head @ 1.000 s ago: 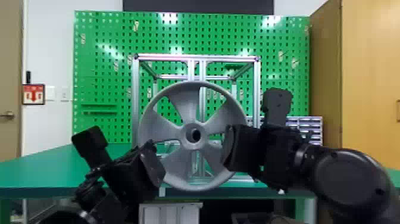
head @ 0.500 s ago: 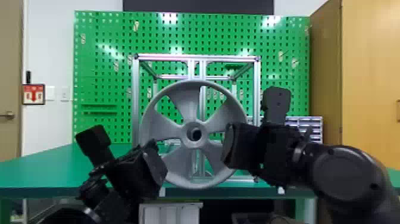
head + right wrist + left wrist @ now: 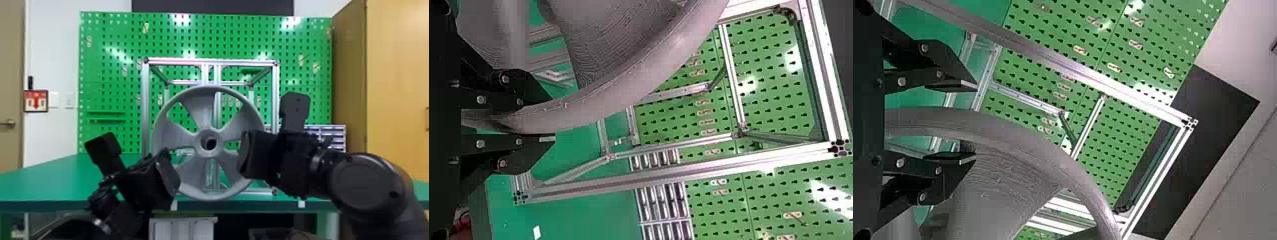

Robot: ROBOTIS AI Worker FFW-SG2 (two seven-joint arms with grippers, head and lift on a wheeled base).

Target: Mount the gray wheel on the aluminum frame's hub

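Head view gives the gray wheel face-on & upright, in front of the alum. frame on the green worktop, btwn L tool & R tool. Wrist views give grip detail: L tool has fingers apart, wheel rim btwn w/ gaps; R tool is clamped on the rim. Wheel looks matte gray: 5 broad spokes, deep rim, round ctr w/ dark bore; fine ridged lines up close in wrist views.

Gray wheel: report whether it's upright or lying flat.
Upright: the gray wheel shows its spoked face in the head view, before the aluminum frame.
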